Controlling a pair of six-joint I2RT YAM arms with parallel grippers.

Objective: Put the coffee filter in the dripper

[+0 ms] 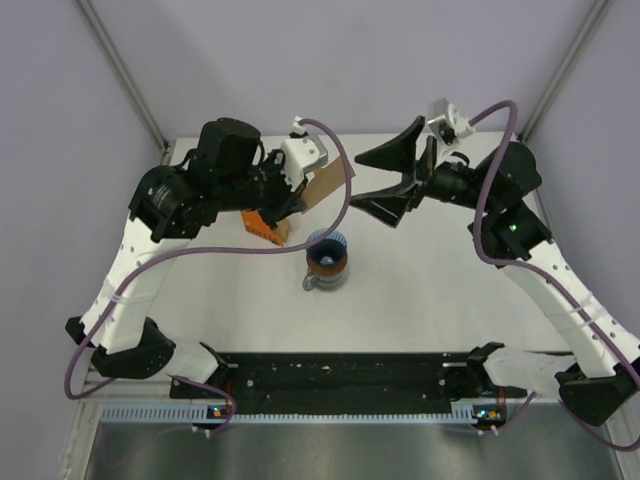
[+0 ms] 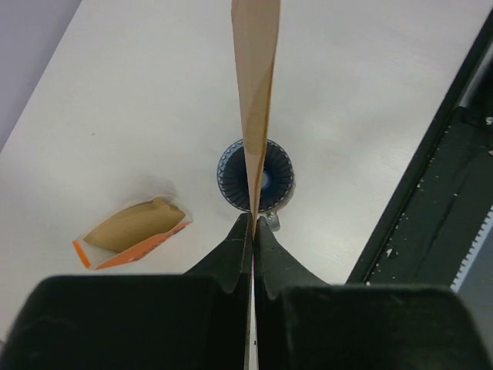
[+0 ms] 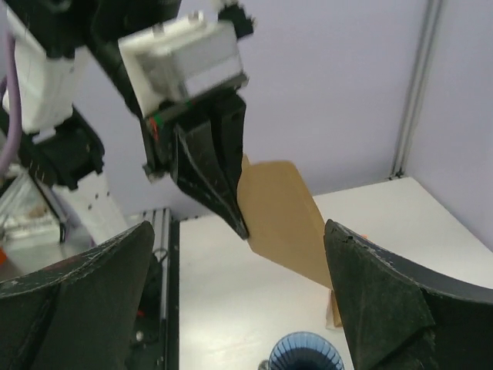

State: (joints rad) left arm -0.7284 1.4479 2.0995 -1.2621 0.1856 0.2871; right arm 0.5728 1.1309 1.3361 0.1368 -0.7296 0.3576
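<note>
My left gripper (image 1: 303, 203) is shut on the coffee filter (image 1: 322, 185), a flat tan paper held in the air behind and above the dripper (image 1: 327, 252). The dripper is a blue ribbed cone standing upright mid-table. In the left wrist view the filter (image 2: 256, 92) is edge-on, pinched at the fingertips of the left gripper (image 2: 253, 221), with the dripper (image 2: 279, 176) below it. My right gripper (image 1: 357, 180) is open and empty, its jaws wide, just right of the filter. In the right wrist view the filter (image 3: 281, 220) hangs between my right gripper's (image 3: 237, 231) jaws, above the dripper (image 3: 304, 353).
An orange-and-white pack of brown filters (image 1: 265, 225) lies left of the dripper and also shows in the left wrist view (image 2: 131, 231). The dripper sits on a brown-ringed base with a grey handle (image 1: 311, 284). A black rail (image 1: 340, 375) runs along the near edge.
</note>
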